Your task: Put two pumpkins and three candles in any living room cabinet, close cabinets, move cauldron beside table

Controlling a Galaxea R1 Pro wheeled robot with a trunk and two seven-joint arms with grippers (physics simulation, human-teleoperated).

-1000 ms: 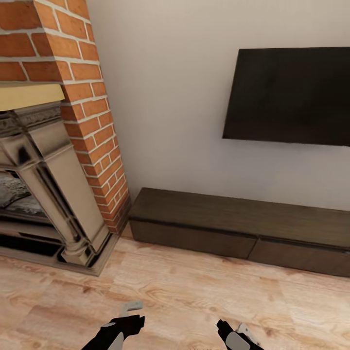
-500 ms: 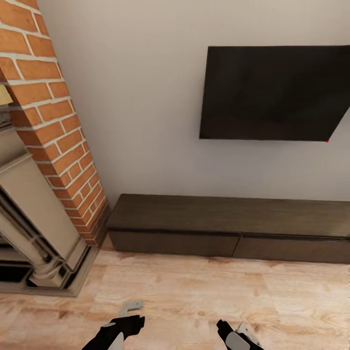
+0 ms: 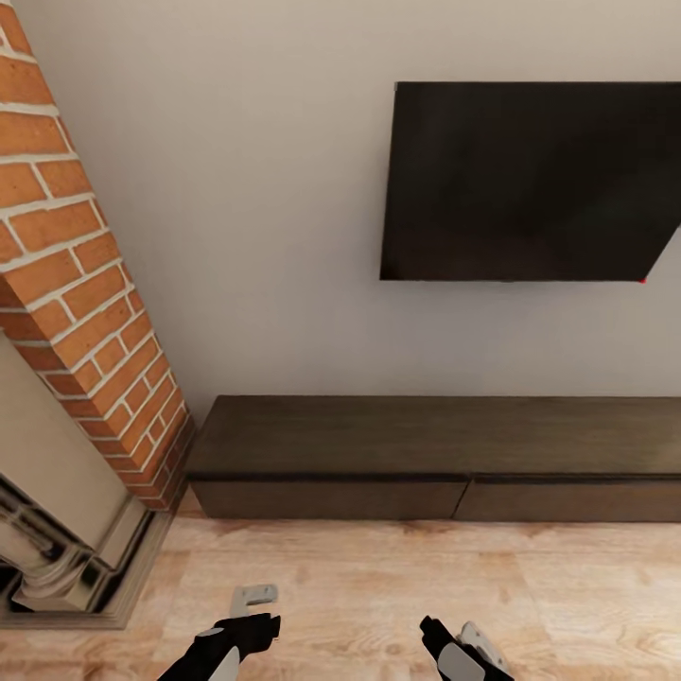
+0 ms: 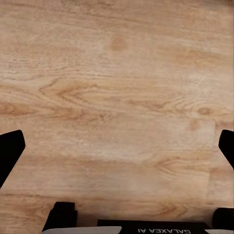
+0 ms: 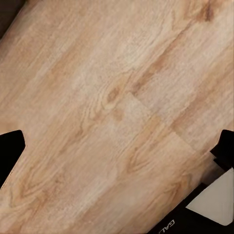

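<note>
Dark brown wood grain marks the cabinet (image 3: pixel 416 459), a long low unit standing on the floor against the pale wall (image 3: pixel 274 236), well ahead of both grippers and running off past the right one. Its two flat, handleless fronts sit flush and closed, meeting at a seam roughly in line with the right gripper. A black flat screen (image 3: pixel 525 180) hangs on the wall above the cabinet, apart from its top, with a small red dot at its lower right corner. Beyond the left gripper (image 3: pixel 248 632), further out to that side, a red brick chimney column (image 3: pixel 71 274) rises beside the cabinet's left end, and a pale stone fireplace surround (image 3: pixel 57 530) stands at its foot. Light wood plank flooring (image 3: pixel 378 577) covers the ground between the grippers and the cabinet. The left gripper hangs low over this floor; in the left wrist view its two dark fingertips (image 4: pixel 10 151) stand wide apart, with bare planks (image 4: pixel 117 97) between them and nothing held. The right gripper (image 3: pixel 445 643) hangs level with it, well apart from it; in the right wrist view its fingertips (image 5: pixel 9 151) are likewise spread, empty, over the planks (image 5: pixel 117 107), with a dark corner at one edge that cannot be identified.
</note>
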